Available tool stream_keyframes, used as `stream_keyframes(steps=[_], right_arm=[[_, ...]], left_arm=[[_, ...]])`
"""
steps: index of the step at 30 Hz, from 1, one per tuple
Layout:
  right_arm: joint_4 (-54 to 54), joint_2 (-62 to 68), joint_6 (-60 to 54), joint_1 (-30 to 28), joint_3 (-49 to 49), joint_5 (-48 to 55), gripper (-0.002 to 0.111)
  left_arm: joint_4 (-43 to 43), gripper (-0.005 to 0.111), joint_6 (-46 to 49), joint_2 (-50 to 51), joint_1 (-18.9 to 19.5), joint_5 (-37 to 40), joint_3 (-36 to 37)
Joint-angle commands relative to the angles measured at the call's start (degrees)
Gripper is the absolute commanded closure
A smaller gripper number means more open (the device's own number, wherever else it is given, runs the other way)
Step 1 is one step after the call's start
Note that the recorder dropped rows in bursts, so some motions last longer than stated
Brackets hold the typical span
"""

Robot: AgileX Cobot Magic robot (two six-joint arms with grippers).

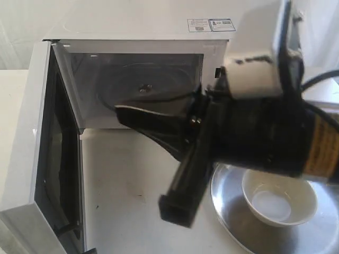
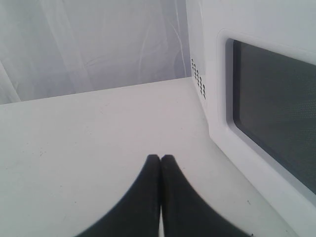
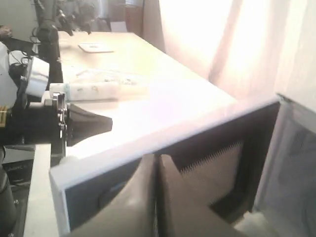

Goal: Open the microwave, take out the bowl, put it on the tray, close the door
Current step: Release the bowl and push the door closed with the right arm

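Note:
The white microwave stands with its door swung wide to the left, and only the glass turntable shows in the cavity. The cream bowl sits upright on the silver tray at the front right. My right gripper is shut and empty in front of the cavity mouth, pointing at the door's inner side. In its wrist view the right gripper has both fingers pressed together. My left gripper is shut and empty above the table, beside the door's outer face.
The right arm's black body hangs over the tray's far side. Past the door's top edge the left arm shows. A white curtain backs the table, and a second table with a bottle lies further off.

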Motion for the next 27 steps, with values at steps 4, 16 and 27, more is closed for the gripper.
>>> stream_keyframes(steps=[4,16,27], right_arm=[[-0.5,17.5,-13.8,4.2,-17.1,-4.5,0.108],[26.5,31.1,-51.0,17.5,-23.0,0.5,0.108],[27.6,31.3,-58.3,21.7,-27.6,15.8,0.108]], left_arm=[[-0.5,0.107,0.0,-0.1,-0.2,-0.2,-0.2],[-0.5,0.107,0.0,-0.1,-0.2,-0.2,-0.2],[-0.5,0.107,0.0,-0.1,-0.2,-0.2,-0.2]])
